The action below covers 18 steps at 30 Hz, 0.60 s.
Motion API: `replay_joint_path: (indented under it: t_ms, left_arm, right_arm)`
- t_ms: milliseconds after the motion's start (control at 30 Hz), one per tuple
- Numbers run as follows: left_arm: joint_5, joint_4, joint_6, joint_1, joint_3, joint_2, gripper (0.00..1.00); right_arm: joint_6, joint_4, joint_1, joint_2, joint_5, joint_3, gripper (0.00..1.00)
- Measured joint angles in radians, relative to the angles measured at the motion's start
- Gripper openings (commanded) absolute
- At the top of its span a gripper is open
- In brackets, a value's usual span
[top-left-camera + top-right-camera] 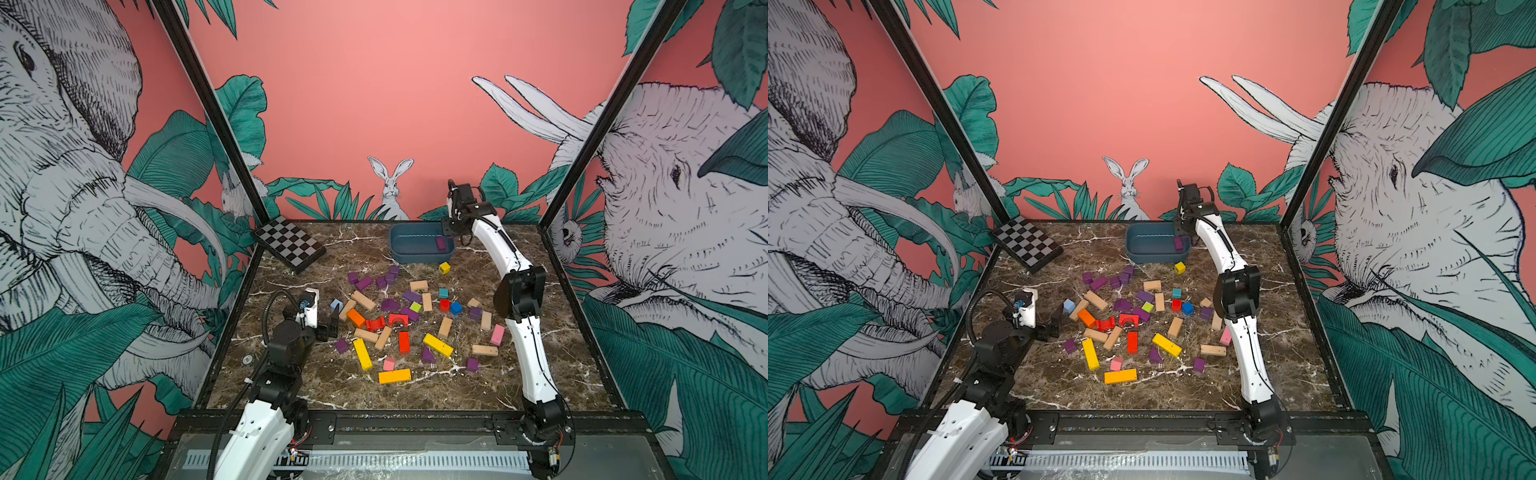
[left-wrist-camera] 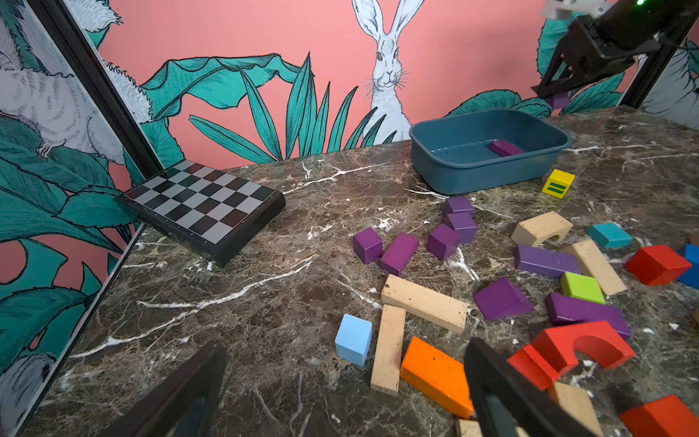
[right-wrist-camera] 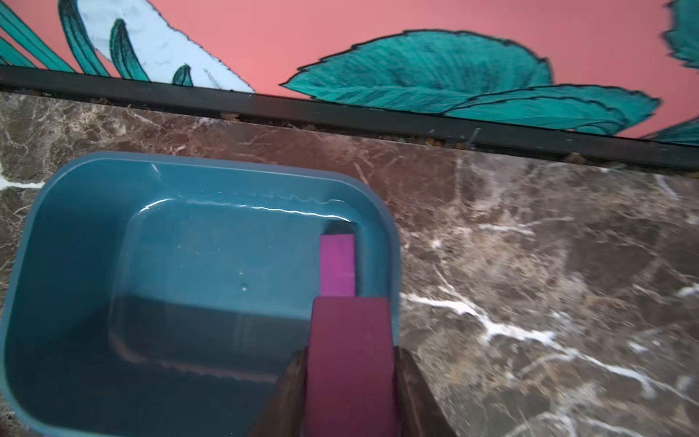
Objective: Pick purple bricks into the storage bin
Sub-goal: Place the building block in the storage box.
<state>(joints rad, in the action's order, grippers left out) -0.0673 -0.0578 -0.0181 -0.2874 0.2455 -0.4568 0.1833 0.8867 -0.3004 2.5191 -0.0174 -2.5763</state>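
Gripping purple brick [image 3: 350,340] in right gripper [image 3: 350,363], closed partway on it, above 3 o'clock rim of storage bin [image 1: 415,257]. Bin at 12 o'clock on desk [image 1: 291,374], second purple brick [image 1: 441,244] inside by same wall. Left gripper [image 1: 330,326] wide open, empty, 9 o'clock of block pile [image 1: 399,328]. Loose purple bricks [image 1: 363,284] mid-desk.

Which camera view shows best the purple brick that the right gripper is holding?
The right wrist view: the held purple brick fills the foreground, clamped in the right gripper over the storage bin rim. The left wrist view shows it small and far, under the gripper. In both top views it cannot be made out.
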Motion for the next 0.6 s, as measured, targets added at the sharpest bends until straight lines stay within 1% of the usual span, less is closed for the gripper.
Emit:
replay_joint_path:
  t_ms: [167, 333, 600]
  left_arm:
    - [0.003, 0.0, 0.0, 0.0, 0.0, -0.004, 0.99]
    - [0.002, 0.001, 0.0, 0.0, 0.0, 0.0, 0.99]
    - [0.002, 0.001, 0.0, 0.0, 0.0, 0.006, 0.99]
  right_arm:
    - [0.008, -0.047, -0.014, 0.022, 0.012, -0.01, 0.01]
    - [0.023, -0.106, -0.018, 0.104, 0.011, -0.105, 0.01]
    - [0.041, -0.153, -0.018, 0.205, -0.008, -0.112, 0.01]
